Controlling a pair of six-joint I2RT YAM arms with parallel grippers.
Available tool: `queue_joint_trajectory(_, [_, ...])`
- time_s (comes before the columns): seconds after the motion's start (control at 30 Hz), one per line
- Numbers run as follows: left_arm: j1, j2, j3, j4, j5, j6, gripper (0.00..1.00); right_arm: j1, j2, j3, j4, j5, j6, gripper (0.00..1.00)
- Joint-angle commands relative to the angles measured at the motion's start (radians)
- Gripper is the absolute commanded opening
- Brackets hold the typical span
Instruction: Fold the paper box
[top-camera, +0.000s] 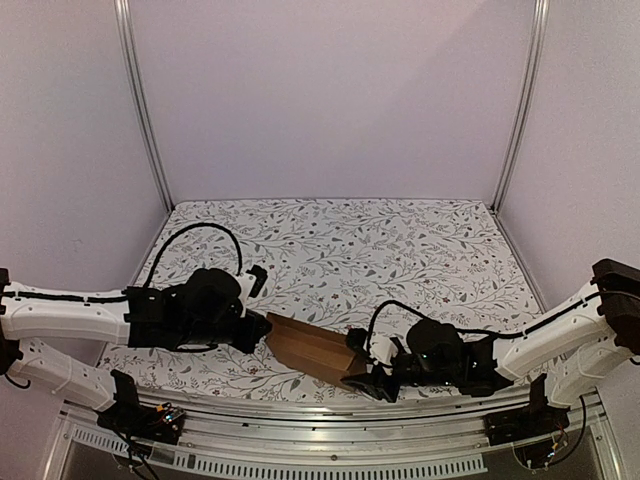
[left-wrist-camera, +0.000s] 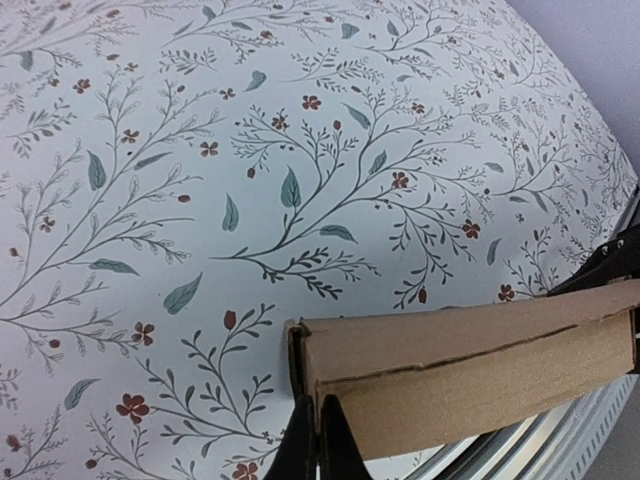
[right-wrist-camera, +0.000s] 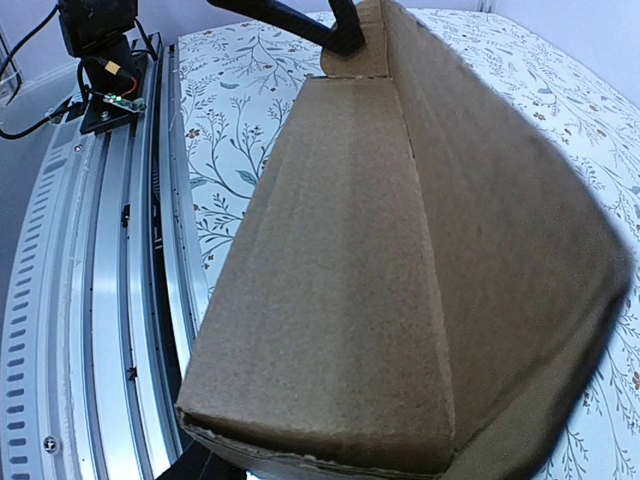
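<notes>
Paper box (top-camera: 306, 348), likely light and crease-prone, at the surface's (top-camera: 400, 250) near edge: your left claw (top-camera: 262, 332) pinches one end, your right claw (top-camera: 368, 378) grasps the other.

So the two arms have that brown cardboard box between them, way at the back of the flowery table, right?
Not quite. The brown cardboard box is at the near front edge of the flowery table, close to the metal rail, not at the back. It is indeed between the two arms. The top external view shows this.
</notes>
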Motion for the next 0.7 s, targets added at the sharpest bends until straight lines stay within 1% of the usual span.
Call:
queue_joint_trajectory(0.0, [-0.027,0.029,0.004,-0.154,0.025,0.035,0.00,-0.004,-0.006,-0.008,0.040,0.076,0.016,0.31])
queue_joint_trajectory(0.67, [-0.026,0.077,0.012,-0.149,0.037,0.045,0.00,-0.001,-0.011,-0.013,0.029,0.082,0.013,0.33])
